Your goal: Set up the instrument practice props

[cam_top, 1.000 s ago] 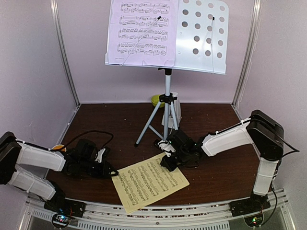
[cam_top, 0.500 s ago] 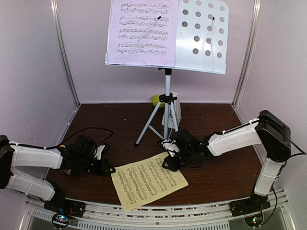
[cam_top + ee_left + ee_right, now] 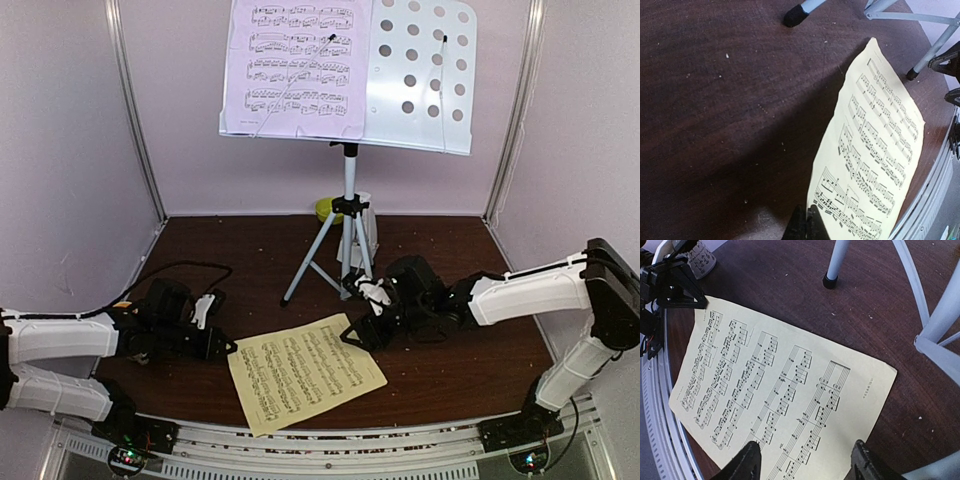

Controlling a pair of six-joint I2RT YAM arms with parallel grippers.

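The pale perforated music stand (image 3: 420, 70) stands on its silver tripod (image 3: 348, 215) at the back, with a lavender sheet-music page (image 3: 295, 65) on its left half. A yellow sheet-music page (image 3: 305, 372) lies with its left corner lifted off the dark table in front of the tripod. My left gripper (image 3: 230, 347) lies low at the page's left corner, its jaws shut on the paper's edge (image 3: 840, 200). Over the page's far right corner, my right gripper (image 3: 362, 325) stands open with nothing in it; the yellow page (image 3: 780, 385) lies under its spread fingers (image 3: 747, 462). A small white metronome (image 3: 366, 228) is partly hidden behind the tripod.
A green bowl (image 3: 327, 208) sits behind the tripod by the back wall. Tripod feet (image 3: 829, 281) rest close to the page's far edge. A white mug (image 3: 701, 259) stands behind the left gripper. A metal rail (image 3: 330, 445) runs along the near table edge.
The right gripper has opened, let go of the yellow page and risen. The left gripper has shut on the page's left corner, which shifted slightly left and away.
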